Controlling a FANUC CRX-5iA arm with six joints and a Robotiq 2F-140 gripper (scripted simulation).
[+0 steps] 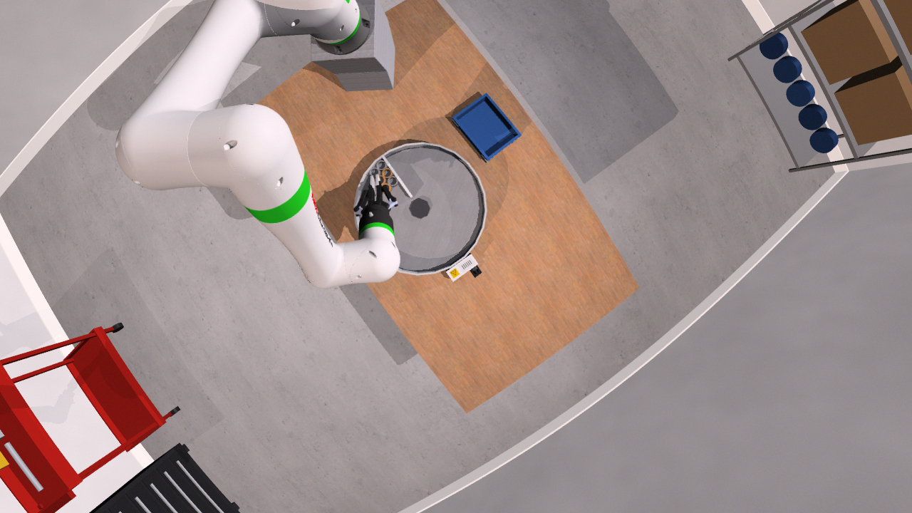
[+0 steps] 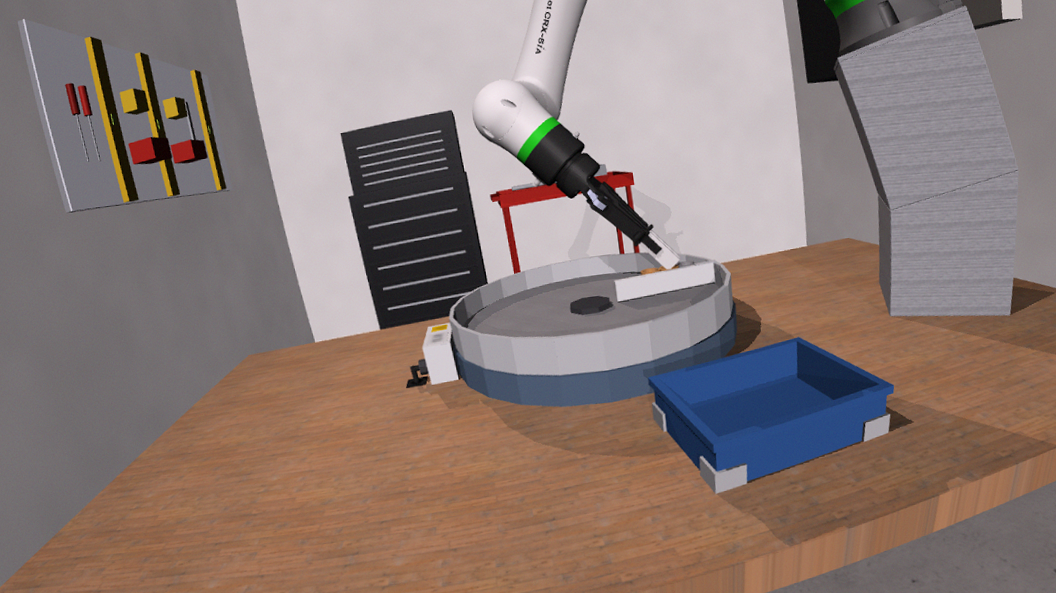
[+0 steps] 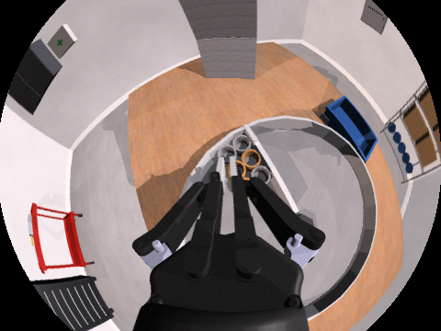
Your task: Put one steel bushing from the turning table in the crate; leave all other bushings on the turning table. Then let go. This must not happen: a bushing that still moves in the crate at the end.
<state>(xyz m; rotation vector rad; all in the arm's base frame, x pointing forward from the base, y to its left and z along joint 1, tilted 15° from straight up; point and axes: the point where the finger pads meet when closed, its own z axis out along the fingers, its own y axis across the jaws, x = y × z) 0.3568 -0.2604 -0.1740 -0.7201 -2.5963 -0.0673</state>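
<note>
The round grey turning table (image 1: 420, 207) stands mid-table, with a white divider bar (image 2: 663, 280) across it. Several bushings lie in a cluster at its rim beside the bar: steel-grey rings (image 3: 241, 142) and brass-coloured ones (image 3: 248, 161). They also show in the overhead view (image 1: 382, 171). My gripper (image 3: 227, 165) (image 1: 382, 186) reaches down slantwise to this cluster, its tips at the nearest rings. Its fingers are nearly together and I see nothing held between them. In the side view the tips (image 2: 665, 260) dip behind the bar. The blue crate (image 1: 486, 125) (image 2: 766, 405) sits empty beside the turning table.
A small white control box (image 2: 438, 352) stands against the turning table's rim on the side away from the crate. The grey robot pedestal (image 2: 936, 172) rises at the table's back right. A red cart (image 1: 70, 408) and a black cabinet stand off the table.
</note>
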